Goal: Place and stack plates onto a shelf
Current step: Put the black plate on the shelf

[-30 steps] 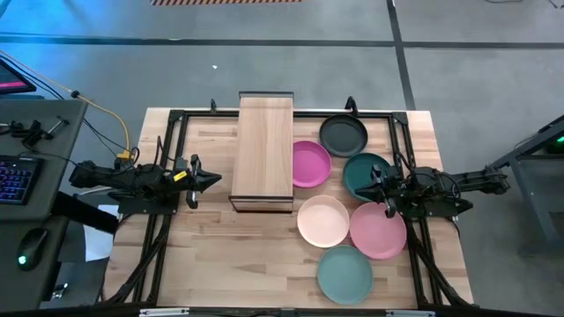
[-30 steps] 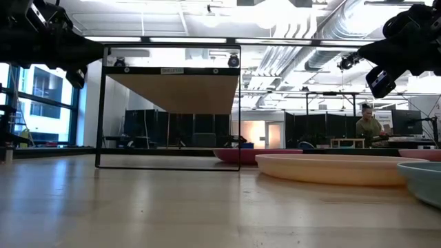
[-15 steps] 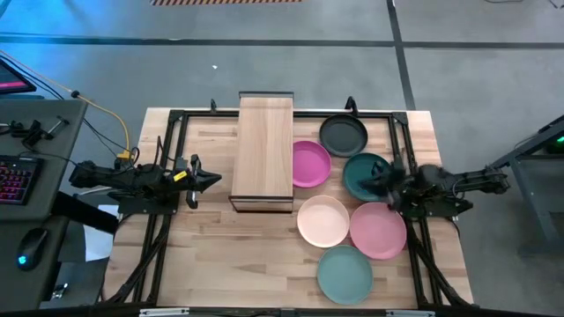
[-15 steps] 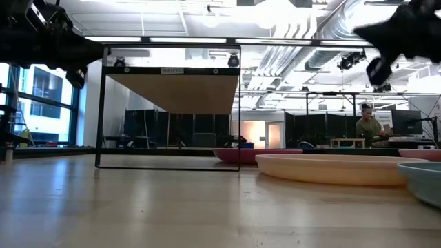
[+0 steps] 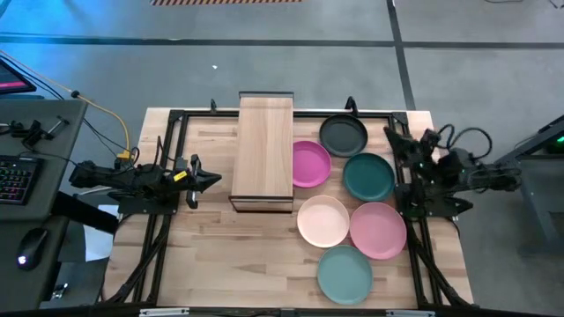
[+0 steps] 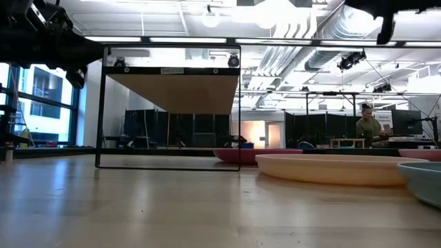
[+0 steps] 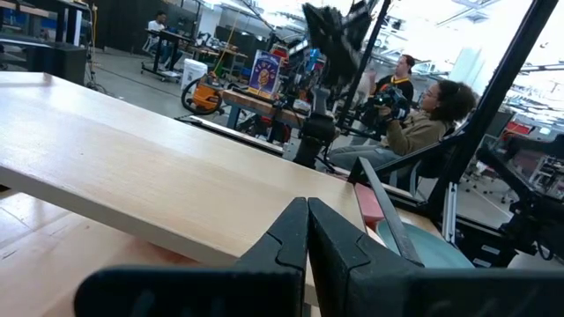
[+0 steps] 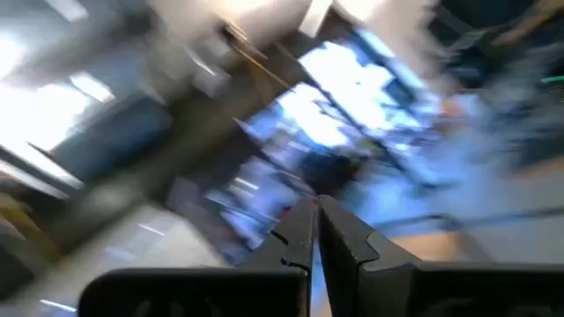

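Teal plate [image 5: 345,273]: nearest the front edge of the table [image 5: 220,264], lying flat, untouched.
Pink plate [image 5: 378,230]: just behind the teal one, beside the cream plate [image 5: 322,220].
Left gripper [image 5: 214,180]: waiting at the left side of the shelf, fingers pressed together and empty, as its wrist view shows.
Right gripper [image 5: 394,141]: raised at the table's right edge, beyond the dark green plate [image 5: 368,176]; its fingers meet with nothing between them.
Magenta plate [image 5: 310,164]: on the table, touching or just beside the shelf's right side.
Shelf [image 5: 263,150]: wooden top bare; no plate on it yet.
Black plate [image 5: 343,135]: farthest back, near the table's rear frame.
Step in hand: judged the very start; all six plates lie on the table and neither arm holds one.
Next move: the right gripper likely must open, drop to a plate's rim, the black one being closest, pinch it, then carry it across to the shelf top.
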Robot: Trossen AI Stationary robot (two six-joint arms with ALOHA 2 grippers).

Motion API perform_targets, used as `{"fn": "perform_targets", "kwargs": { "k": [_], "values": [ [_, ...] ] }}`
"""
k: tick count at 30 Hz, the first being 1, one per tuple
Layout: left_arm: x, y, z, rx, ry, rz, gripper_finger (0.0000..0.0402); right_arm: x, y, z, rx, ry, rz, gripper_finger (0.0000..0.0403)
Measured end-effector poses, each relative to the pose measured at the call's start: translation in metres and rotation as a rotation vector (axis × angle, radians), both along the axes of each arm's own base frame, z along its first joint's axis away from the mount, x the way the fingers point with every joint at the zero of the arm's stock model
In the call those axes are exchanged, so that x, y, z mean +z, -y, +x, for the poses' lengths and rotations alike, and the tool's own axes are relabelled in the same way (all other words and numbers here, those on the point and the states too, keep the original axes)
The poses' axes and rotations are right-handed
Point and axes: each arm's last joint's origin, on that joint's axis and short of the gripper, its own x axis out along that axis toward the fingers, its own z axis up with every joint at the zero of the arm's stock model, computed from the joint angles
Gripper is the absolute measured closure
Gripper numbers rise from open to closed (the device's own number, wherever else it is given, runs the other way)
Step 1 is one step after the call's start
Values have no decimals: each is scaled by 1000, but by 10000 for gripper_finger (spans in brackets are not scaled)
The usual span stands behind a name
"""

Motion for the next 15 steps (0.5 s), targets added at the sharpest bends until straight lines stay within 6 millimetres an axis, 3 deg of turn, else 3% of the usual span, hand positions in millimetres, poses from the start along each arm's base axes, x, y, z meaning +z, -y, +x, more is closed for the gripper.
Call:
{"fn": "perform_targets", "kwargs": {
  "k": [3,7,15],
  "values": [
    [0,0,0,0,0,0,401,23,5,9,-105,-233,87,367],
    [0,0,0,0,0,0,401,29,16,25,-204,-476,291,303],
    [0,0,0,0,0,0,401,-11,62,77,-299,-767,652,192]
  ]
}}
